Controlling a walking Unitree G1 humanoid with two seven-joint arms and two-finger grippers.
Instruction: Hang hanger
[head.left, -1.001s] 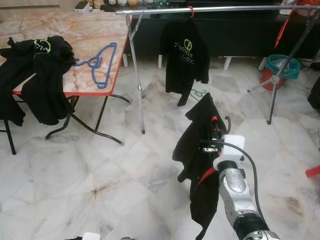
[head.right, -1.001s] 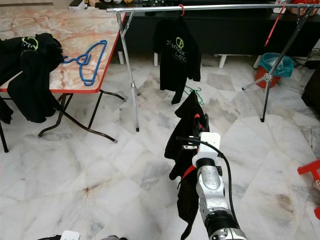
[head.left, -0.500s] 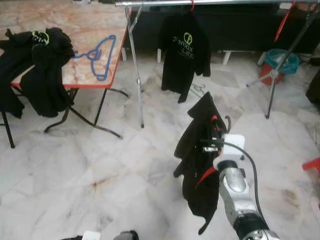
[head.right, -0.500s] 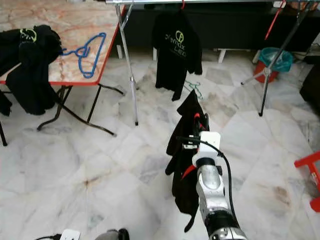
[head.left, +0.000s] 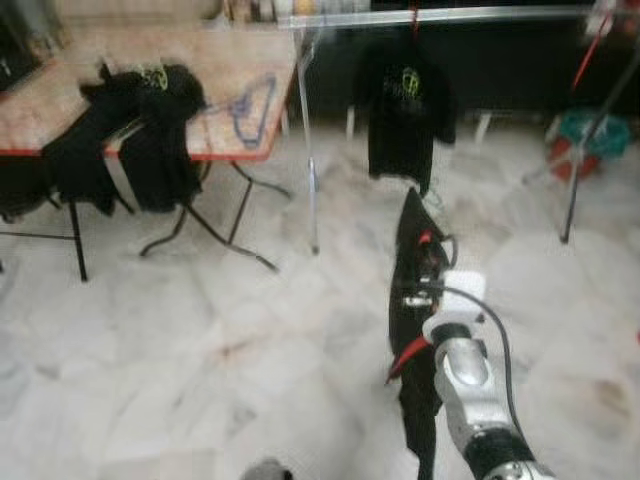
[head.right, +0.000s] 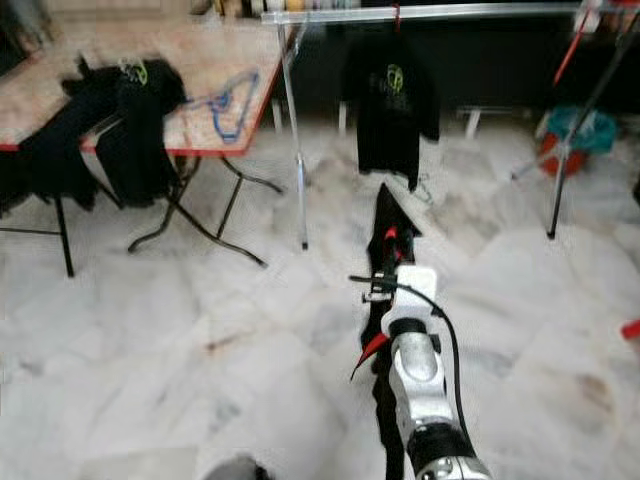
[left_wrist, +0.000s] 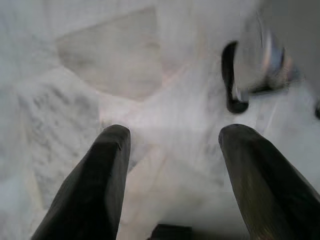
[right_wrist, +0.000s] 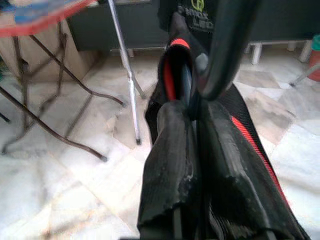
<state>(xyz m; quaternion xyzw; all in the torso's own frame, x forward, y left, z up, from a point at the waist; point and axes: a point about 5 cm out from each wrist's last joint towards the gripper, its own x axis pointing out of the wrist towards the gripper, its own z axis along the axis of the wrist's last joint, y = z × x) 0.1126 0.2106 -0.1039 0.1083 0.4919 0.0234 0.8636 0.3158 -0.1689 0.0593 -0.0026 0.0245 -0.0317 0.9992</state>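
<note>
My right gripper is held out in front of me, shut on a hanger with a dark hook. A black garment with red edges hangs from that hanger, turned edge-on toward me. In the right wrist view the fingers pinch the hanger just under its hook. Farther ahead runs the silver clothes rail, and a black T-shirt hangs from it on a red hook. My left gripper hangs open over the marble floor.
A red-edged marble-top table stands at the left with black clothes draped over it and blue hangers on top. The rail's upright stands beside the table. A teal bucket sits at the far right.
The whole picture has slid to the right and blurred, so the camera has moved. The held garment now hangs narrower, edge-on. My right gripper keeps its hold.
</note>
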